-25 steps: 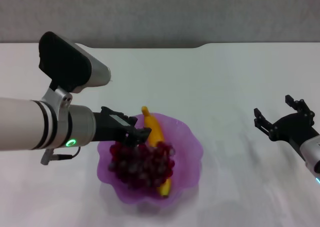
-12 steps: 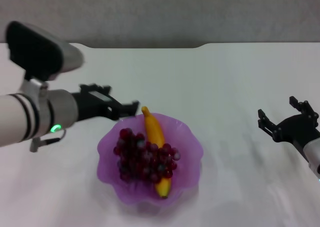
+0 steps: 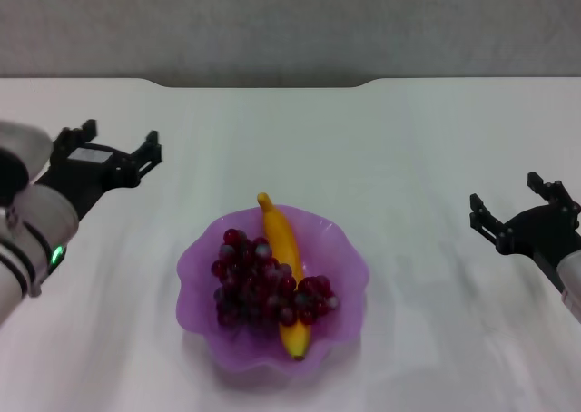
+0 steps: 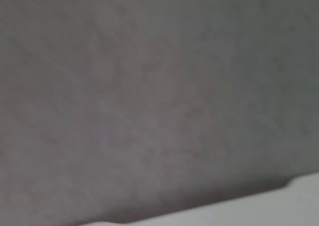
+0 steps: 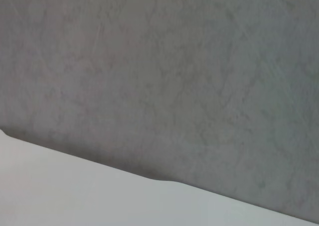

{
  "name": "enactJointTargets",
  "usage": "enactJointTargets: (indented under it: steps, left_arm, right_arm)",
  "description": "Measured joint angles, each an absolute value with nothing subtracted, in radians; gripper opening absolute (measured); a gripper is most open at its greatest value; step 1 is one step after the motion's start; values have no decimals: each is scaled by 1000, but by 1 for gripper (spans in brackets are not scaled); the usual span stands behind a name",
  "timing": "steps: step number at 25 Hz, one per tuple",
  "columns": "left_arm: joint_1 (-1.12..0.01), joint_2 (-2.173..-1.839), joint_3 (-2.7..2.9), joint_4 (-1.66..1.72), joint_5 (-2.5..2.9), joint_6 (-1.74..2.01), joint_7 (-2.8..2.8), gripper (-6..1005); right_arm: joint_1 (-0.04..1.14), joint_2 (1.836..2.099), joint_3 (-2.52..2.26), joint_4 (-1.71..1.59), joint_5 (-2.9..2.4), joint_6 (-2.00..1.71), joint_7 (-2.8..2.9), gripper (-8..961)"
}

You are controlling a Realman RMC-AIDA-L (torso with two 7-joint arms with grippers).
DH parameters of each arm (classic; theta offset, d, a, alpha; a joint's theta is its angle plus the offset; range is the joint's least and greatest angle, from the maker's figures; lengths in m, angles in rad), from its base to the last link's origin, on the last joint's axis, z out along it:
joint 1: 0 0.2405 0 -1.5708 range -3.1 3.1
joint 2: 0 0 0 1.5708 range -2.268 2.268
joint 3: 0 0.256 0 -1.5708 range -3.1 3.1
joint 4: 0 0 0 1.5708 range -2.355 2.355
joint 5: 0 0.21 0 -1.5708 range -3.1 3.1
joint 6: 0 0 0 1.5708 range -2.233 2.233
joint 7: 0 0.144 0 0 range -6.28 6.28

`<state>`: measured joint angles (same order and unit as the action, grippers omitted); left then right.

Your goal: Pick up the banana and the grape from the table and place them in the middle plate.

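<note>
The purple scalloped middle plate (image 3: 345, 258) sits on the white table (image 3: 381, 158) at front centre. The yellow banana (image 3: 280, 240) lies in it, running front to back. The bunch of dark red grapes (image 3: 263, 285) rests in the plate against and partly over the banana. My left gripper (image 3: 107, 147) is open and empty, far left of the plate, above the table. My right gripper (image 3: 520, 209) is open and empty at the far right. Both wrist views show only the grey wall and the table's far edge.
The table's far edge has a shallow notch (image 3: 259, 84) in front of a grey wall (image 3: 290, 22). The wall also shows in the left wrist view (image 4: 159, 86) and the right wrist view (image 5: 174, 61).
My left gripper has let go of the grapes, pulled back from over the plate and moved to the far left. The grapes now lie in the plate. The right arm barely moved.
</note>
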<state>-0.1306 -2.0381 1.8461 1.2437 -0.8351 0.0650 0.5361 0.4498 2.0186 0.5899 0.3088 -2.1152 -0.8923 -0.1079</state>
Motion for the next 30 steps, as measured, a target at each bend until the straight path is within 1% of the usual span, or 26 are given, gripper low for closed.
enactJointTargets:
  steps: [5, 9, 13, 20, 30]
  left_arm:
    - [-149, -2039, 1998, 1048, -834, 439, 484, 865]
    - [-209, -2043, 2125, 790, -836, 817, 361, 865]
    - [-273, -2045, 2169, 536, -837, 1065, 99, 864]
    - [-371, -2040, 2143, 266, -838, 1091, -262, 864]
    - [-395, -2039, 2143, 235, -834, 1010, -252, 863]
  right_arm:
    - [451, 2019, 587, 308, -2115, -892, -102, 892]
    - [454, 2019, 584, 309, -2117, -892, -101, 892]
    - [460, 2019, 586, 311, -2116, -889, -101, 892]
    - [462, 2019, 592, 315, -2115, -888, -99, 892]
    - [469, 2019, 598, 309, -2115, -887, -68, 891]
